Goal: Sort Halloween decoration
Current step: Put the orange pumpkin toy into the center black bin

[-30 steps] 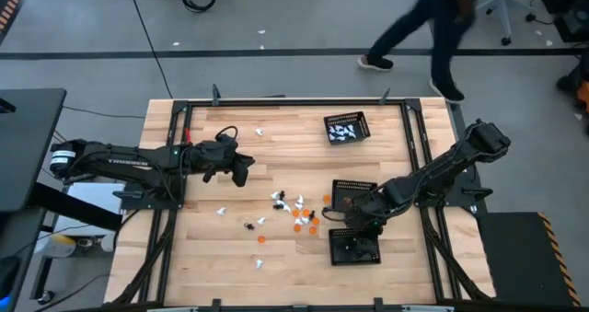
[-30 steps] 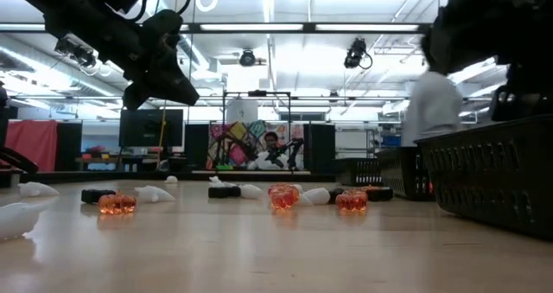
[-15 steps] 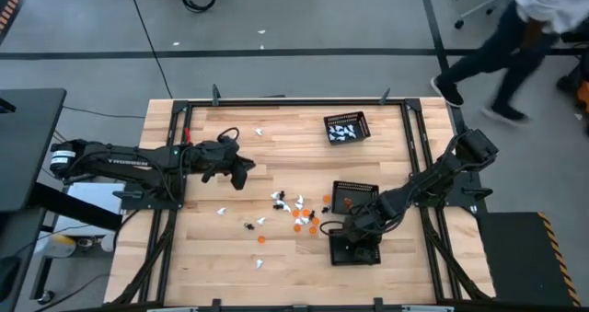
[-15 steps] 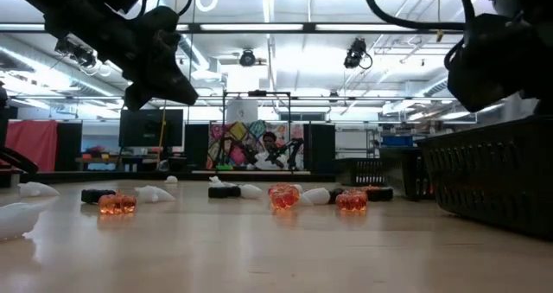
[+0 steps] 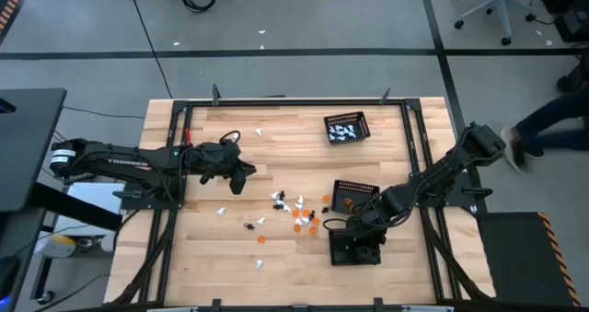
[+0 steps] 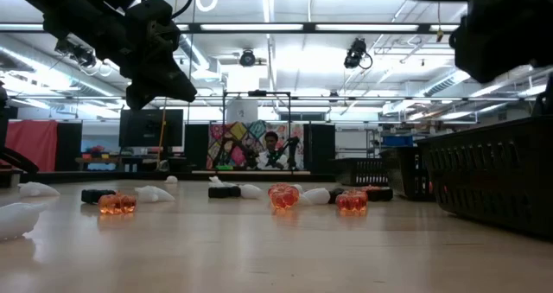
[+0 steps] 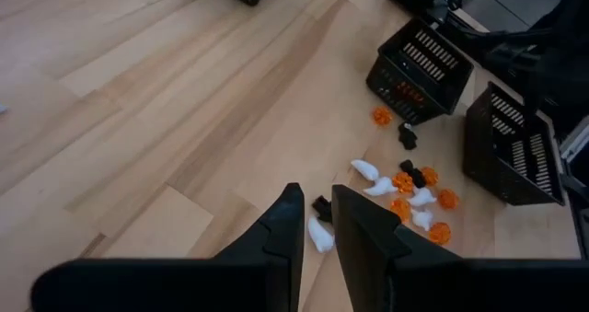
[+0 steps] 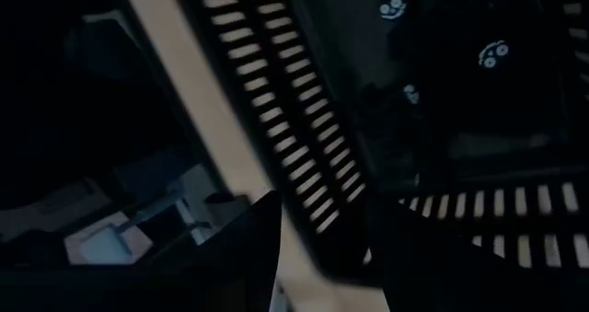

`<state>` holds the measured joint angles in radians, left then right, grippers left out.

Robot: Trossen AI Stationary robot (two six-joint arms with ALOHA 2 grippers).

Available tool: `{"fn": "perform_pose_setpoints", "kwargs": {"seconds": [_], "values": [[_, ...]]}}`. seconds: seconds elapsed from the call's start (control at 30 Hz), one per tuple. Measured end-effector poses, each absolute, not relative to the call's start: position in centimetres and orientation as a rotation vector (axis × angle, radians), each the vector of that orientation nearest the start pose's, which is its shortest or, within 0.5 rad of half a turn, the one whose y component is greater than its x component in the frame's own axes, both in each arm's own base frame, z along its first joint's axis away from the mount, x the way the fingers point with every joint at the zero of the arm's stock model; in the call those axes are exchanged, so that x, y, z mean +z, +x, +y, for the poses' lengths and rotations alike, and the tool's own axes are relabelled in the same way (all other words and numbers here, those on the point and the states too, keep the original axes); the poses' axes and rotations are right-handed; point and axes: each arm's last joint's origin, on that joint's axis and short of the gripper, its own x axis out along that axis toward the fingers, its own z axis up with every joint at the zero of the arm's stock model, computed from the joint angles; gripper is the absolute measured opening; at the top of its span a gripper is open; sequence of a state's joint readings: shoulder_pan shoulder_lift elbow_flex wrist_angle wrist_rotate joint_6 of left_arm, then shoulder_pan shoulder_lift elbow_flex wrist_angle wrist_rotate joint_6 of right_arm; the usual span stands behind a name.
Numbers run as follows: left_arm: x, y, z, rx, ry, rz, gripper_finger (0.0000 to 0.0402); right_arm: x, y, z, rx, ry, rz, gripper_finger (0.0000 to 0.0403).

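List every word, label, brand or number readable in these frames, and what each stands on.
"TROSSEN": white lettering along the left arm in the high view, small and only just legible.
No other text is readable. The colourful panel in the room behind the table in the low view shows no legible words.

Grey floor (image 5: 304, 27) crossed by dark tape lines — an office chair (image 5: 488, 4) there, ceiling strip lights (image 6: 285, 27) overhead.

White, orange and black Halloween decoration (image 5: 296, 211) dots the pale wood-grain worktop (image 5: 285, 156) beside black slotted trays (image 5: 347, 129).
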<state>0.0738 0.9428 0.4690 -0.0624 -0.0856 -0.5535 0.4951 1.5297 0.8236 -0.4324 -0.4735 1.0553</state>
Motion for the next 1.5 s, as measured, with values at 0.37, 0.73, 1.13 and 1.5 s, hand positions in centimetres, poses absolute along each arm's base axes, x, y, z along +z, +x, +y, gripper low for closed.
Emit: {"fn": "perform_pose_setpoints", "kwargs": {"seconds": [0.37, 0.73, 1.13, 1.5], "values": [[21.0, 19.3, 1.7, 0.289, -0.514, 0.471, 0.0069, 23.0, 26.6, 11.5, -0.003, 0.686, 1.361, 0.0153], [21.1, 19.3, 1.7, 0.289, -0.513, 0.470, 0.0069, 23.1, 32.5, 7.5, 0.043, 0.393, 1.227, 0.0153], [21.0, 19.3, 1.7, 0.280, -0.481, 0.476, 0.0069, 18.5, 38.2, 2.7, -0.087, 0.315, 1.441, 0.0175], [21.0, 19.3, 1.7, 0.268, -0.437, 0.482, 0.0069, 14.6, 37.8, -0.3, -0.118, 0.333, 1.676, 0.0223]]}}
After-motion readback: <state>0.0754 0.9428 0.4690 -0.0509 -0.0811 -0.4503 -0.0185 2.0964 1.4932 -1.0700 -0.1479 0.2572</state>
